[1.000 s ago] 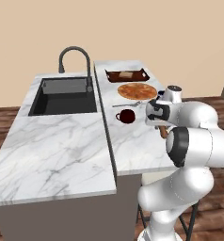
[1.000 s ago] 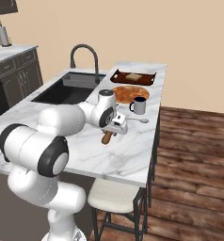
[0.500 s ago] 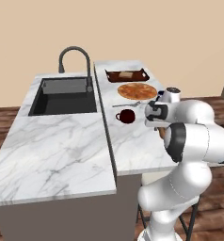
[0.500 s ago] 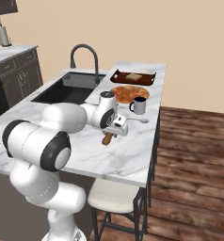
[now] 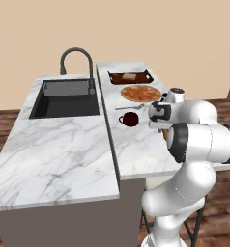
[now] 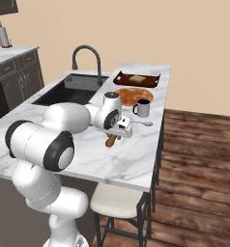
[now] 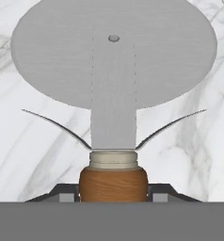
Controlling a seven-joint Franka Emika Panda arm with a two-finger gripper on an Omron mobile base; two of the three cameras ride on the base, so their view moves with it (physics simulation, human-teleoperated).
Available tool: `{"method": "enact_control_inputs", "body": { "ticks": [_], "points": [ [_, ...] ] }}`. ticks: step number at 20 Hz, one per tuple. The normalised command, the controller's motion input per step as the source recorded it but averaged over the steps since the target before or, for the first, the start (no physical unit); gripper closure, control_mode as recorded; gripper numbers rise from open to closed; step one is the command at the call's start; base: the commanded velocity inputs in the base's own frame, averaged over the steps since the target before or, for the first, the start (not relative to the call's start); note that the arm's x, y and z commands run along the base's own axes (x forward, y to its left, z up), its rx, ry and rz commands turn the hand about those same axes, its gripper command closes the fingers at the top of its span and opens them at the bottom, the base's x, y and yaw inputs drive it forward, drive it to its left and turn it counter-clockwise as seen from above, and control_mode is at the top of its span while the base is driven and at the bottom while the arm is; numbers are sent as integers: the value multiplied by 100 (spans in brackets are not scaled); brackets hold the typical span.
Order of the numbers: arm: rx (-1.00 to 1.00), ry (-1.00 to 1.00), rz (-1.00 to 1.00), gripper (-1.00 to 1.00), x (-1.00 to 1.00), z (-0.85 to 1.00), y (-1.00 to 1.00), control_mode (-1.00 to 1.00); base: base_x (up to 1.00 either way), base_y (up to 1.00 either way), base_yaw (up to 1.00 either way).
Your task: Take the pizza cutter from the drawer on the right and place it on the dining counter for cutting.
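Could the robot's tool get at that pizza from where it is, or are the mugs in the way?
Probably yes. The tool, shut on the pizza cutter, sits beside the pizza. The mugs stand off to either side, though the tool's grip is occupied.

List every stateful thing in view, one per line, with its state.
pizza cutter: gripped by its wooden handle, blade over marble
gripper: shut on the handle
dining counter: bears pizza, mugs, tray
pizza: whole, uncut
mugs: upright
faucet: no water running

One pizza cutter (image 7: pixel 114 94), one pizza (image 5: pixel 140 93), two mugs (image 6: pixel 143 108), one tray (image 5: pixel 130 77), one spoon (image 6: pixel 147 123), one sink (image 5: pixel 64 98), one faucet (image 5: pixel 78 62), one stool (image 6: pixel 121 202)
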Motion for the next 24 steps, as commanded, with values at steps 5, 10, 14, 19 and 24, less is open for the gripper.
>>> {"method": "enact_control_inputs", "body": {
  "ticks": [5, 10, 14, 19, 24],
  "points": [
    [0, 0, 0, -100, 0, 0, 0, -100, 0, 0, 0],
    [0, 0, 0, -100, 0, 25, 5, -100, 0, 0, 0],
    [0, -4, 0, -100, -40, 71, 5, -100, 0, 0, 0],
    [-2, -18, 0, -100, -93, 70, 21, -100, 0, 0, 0],
    [0, -9, 0, -100, -100, 85, 7, -100, 0, 0, 0]
  ]
}}
